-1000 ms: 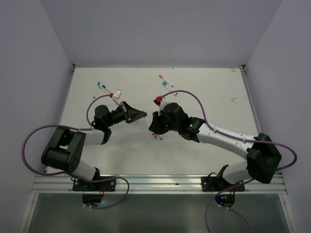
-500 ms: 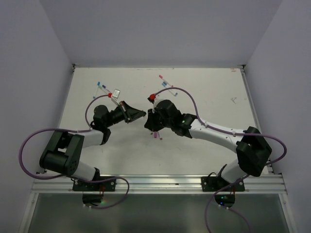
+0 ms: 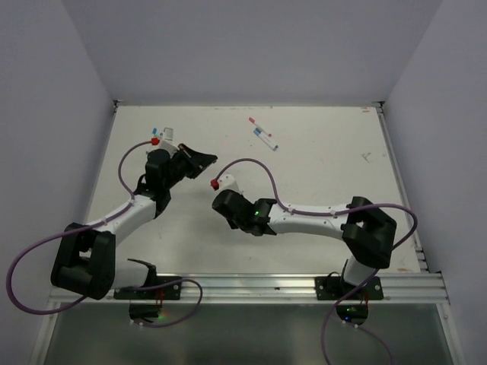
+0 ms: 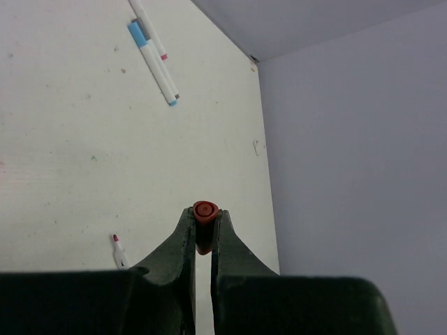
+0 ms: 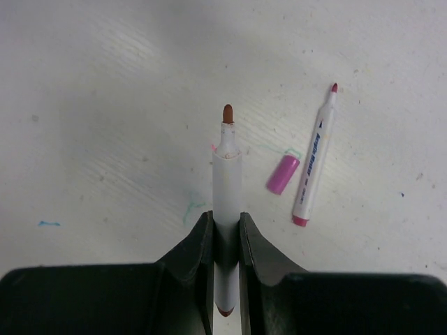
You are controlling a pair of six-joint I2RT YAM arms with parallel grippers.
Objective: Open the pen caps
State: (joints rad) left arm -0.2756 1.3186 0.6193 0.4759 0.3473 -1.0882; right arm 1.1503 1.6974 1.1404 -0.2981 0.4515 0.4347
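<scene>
My left gripper [image 4: 205, 213] is shut on a short red pen cap [image 4: 205, 211], whose end sticks out between the fingertips. It is raised over the table's left half [image 3: 204, 161]. My right gripper [image 5: 225, 216] is shut on a white pen barrel [image 5: 227, 178], whose bare red-brown tip points away from me just above the table. To its right a loose magenta pen cap [image 5: 282, 174] lies beside an uncapped white pen [image 5: 314, 160]. In the top view the right wrist [image 3: 232, 207] sits low near the table's middle.
Three capped pens, two blue [image 3: 267, 140] and one red [image 3: 256, 124], lie at the back centre. More pens [image 3: 161, 134] lie at the back left behind the left arm. A small uncapped pen [image 4: 119, 251] lies below the left gripper. Walls close off three sides.
The two grippers, which met tip to tip, have pulled apart. The left one swung back and left with the red cap. The right one drew toward the near side holding the now bare-tipped pen.
</scene>
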